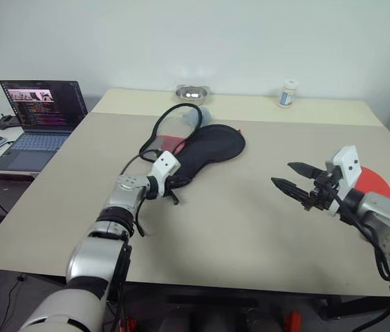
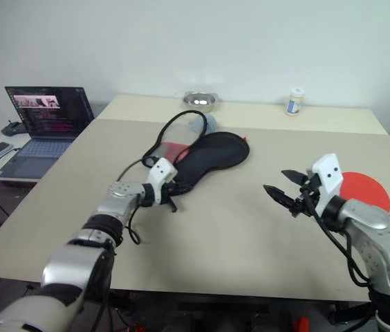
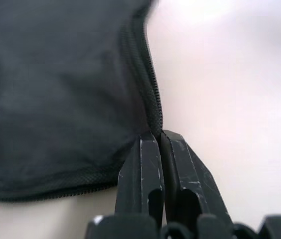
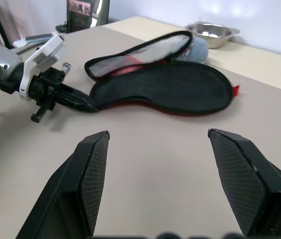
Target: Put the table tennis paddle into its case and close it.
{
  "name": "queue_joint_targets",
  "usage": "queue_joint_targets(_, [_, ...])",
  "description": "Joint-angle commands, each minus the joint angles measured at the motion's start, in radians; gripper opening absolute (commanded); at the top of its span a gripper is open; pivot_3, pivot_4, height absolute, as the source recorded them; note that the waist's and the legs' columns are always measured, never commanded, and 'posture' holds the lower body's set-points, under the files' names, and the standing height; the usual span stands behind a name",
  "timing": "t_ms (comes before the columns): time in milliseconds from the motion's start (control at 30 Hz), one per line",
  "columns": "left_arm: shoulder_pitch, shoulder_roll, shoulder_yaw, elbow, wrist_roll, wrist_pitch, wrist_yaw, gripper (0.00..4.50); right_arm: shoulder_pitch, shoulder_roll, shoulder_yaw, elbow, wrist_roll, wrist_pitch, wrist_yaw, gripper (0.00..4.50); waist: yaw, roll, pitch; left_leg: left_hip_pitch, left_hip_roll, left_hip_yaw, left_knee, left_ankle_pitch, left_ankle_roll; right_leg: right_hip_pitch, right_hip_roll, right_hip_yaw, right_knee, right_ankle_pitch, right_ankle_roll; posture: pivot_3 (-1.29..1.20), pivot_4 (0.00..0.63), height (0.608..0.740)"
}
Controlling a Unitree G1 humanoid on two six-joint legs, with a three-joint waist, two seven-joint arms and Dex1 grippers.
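With its fingers pressed together at the narrow end of the case [image 1: 205, 150], the left gripper [image 1: 175, 185] pinches the zipped edge. Spread and empty, the right gripper [image 1: 293, 178] hovers near the paddle [image 1: 373, 181] lying on the table [image 1: 250, 228].

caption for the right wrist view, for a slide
Open right gripper faces the unzipped case while the shut left gripper pinches its narrow end.

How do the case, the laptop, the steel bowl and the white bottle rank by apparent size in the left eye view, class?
1. case
2. laptop, close to the case in apparent size, so the top order is unsure
3. steel bowl
4. white bottle, about as big as the bowl; both stand farthest from the camera
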State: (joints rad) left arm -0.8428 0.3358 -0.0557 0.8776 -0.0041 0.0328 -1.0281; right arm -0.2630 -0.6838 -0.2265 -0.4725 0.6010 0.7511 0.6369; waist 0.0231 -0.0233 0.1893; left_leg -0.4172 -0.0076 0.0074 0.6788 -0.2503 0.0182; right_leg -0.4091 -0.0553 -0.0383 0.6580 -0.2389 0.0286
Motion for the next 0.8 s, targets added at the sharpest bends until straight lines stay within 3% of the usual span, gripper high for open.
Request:
queue_joint_targets(33, [0.112,-0.042,-0.064,-0.348,-0.066,0.231,-0.046,0.02,0.017,-0.051,-0.041,0.001,0.018,-0.014,0.053,3.48,0.000,0.000,0.000,0.000,0.000,0.000,0.000,0.000,0.000,0.000,-0.001,0.000,0.000,0.000,0.000,0.00,0.150,0.740])
queue_joint_targets(233, [0.195,-0.110,-0.134,-0.626,-0.103,0.456,0.019,0.02,0.053,-0.109,-0.061,0.019,0.021,-0.026,0.109,3.48,0.000,0.000,0.000,0.000,0.002,-0.003,0.000,0.000,0.000,0.000,0.000,-0.001,0.000,0.000,0.000,0.00,0.150,0.740])
queue_joint_targets(500, [0.202,-0.119,-0.160,-0.660,-0.106,0.504,0.062,0.02,0.055,-0.117,-0.070,0.028,0.012,-0.039,0.101,3.48,-0.006,0.000,0.000,0.002,0.003,-0.002,0.000,0.000,0.001,0.000,0.001,0.000,0.001,-0.002,0.002,0.00,0.150,0.740])
queue_joint_targets(600, [0.199,-0.121,-0.154,-0.663,-0.110,0.490,0.079,0.72,0.061,-0.110,-0.065,0.021,0.013,-0.033,0.087,3.48,-0.006,0.000,0.000,0.002,0.002,-0.002,0.000,0.000,0.001,0.000,0.001,0.000,0.001,0.000,0.000,0.00,0.150,0.740])
queue_joint_targets(733, [0.209,-0.112,-0.167,-0.703,-0.115,0.486,0.082,2.14,0.051,-0.098,-0.056,0.022,0.027,0.005,0.053,3.48,-0.004,0.000,0.000,0.002,0.002,-0.001,0.000,0.000,0.001,0.000,0.001,0.000,0.001,0.000,0.000,0.00,0.150,0.740])
queue_joint_targets(800, [0.237,-0.051,-0.193,-0.790,-0.158,0.517,-0.026,2.95,0.030,-0.099,-0.036,0.021,0.030,0.058,0.019,3.48,-0.007,0.001,0.000,0.002,0.002,-0.001,0.000,0.000,0.001,0.000,0.001,0.000,0.001,0.000,0.000,0.00,0.150,0.740])
